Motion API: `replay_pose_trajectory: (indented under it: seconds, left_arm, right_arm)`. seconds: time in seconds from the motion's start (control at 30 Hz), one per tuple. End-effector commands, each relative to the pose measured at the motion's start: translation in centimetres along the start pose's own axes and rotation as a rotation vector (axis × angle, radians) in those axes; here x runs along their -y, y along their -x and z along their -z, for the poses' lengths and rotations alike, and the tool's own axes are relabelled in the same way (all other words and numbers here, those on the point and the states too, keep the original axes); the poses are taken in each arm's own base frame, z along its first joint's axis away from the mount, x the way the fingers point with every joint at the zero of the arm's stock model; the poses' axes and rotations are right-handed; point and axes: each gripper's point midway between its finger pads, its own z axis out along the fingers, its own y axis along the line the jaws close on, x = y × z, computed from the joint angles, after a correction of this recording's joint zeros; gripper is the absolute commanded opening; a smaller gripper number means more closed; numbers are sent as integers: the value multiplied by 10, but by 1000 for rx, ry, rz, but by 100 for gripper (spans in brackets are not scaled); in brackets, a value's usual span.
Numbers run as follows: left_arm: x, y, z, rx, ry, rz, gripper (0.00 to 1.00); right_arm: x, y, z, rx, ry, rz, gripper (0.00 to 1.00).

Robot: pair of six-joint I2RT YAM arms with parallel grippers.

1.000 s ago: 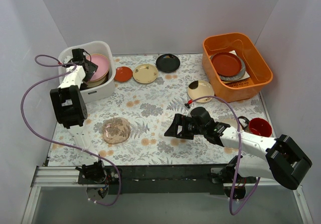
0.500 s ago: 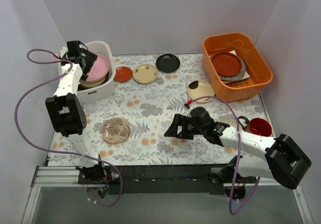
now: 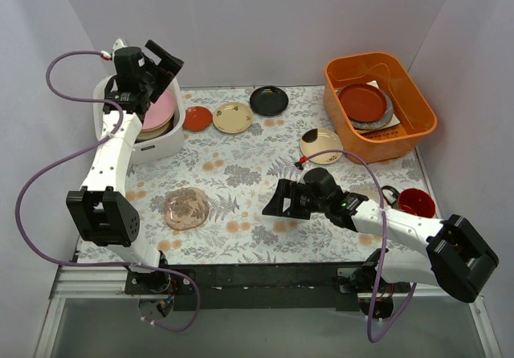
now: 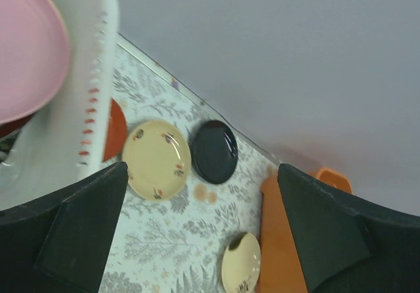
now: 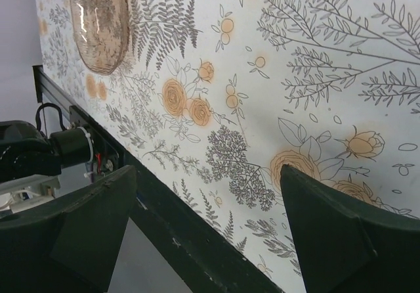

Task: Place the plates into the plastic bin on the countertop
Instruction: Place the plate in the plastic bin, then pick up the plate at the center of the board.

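Checking in from the remote station. Working big to small: the countertop [image 3: 257,177] has the plastic bin [image 3: 152,148] at its far-left corner, and I'll place everything off that. Inside the bin there's a pink plate [image 3: 161,107] lying on top of at least one other dish. The brownish floral plate [image 3: 186,208] sits on the near side of the bin, toward the arm bases. It looks translucent, so I'd guess glass: stiff, slick and chippable. Just beside the bin's right wall is the orange-red plate [image 3: 197,118], then the yellow plate [image 3: 233,117], then the black plate [image 3: 268,100], each further from the bin. The cream plate [image 3: 322,145] is well apart from the bin, touching or nearly touching the orange tub [image 3: 377,145] (which holds a couple more dishes I can't make out properly). The left gripper [image 4: 202,194] is up above the bin's rim, jaws spread wide with nothing between them. The right gripper [image 3: 275,203] hangs low over the countertop well right of the bin, also gaping and empty, aimed toward the floral plate. All of these look light, rigid and glossy, and they lie flat, so I reckon the only real handle is the rim: one finger under the lip, one on top, gentle squeeze.
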Motion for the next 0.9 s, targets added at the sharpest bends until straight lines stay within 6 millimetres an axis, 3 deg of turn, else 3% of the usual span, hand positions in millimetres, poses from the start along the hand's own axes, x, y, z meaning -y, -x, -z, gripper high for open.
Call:
replay_pose_trajectory:
  seconds: [0.0,0.17,0.33,0.47,0.6,0.7,0.87]
  left_arm:
    - [34,-24,28,-44,-127,-62,98]
    - [51,-75,40,-133,-180,-98,98]
    - [56,-143,44,-246,-196,-147,98]
    - [52,-183,47,-304,-194,-151,98]
    - [53,-242,55,-403,-216,-195,98]
    - [42,-275,49,-452,-180,-223,98]
    - [25,-336,40,-578,-158,-221,92]
  right_arm:
    - [-30,35,10,106,43,43,98]
    - [-39,57,23,200,44,23,98]
    - [-34,72,35,299,46,-67,98]
    - [-7,87,42,418,-57,-231,98]
    - [30,88,49,501,-169,-394,97]
    - [41,88,52,544,-174,-475,95]
    - [42,88,55,549,-164,-481,94]
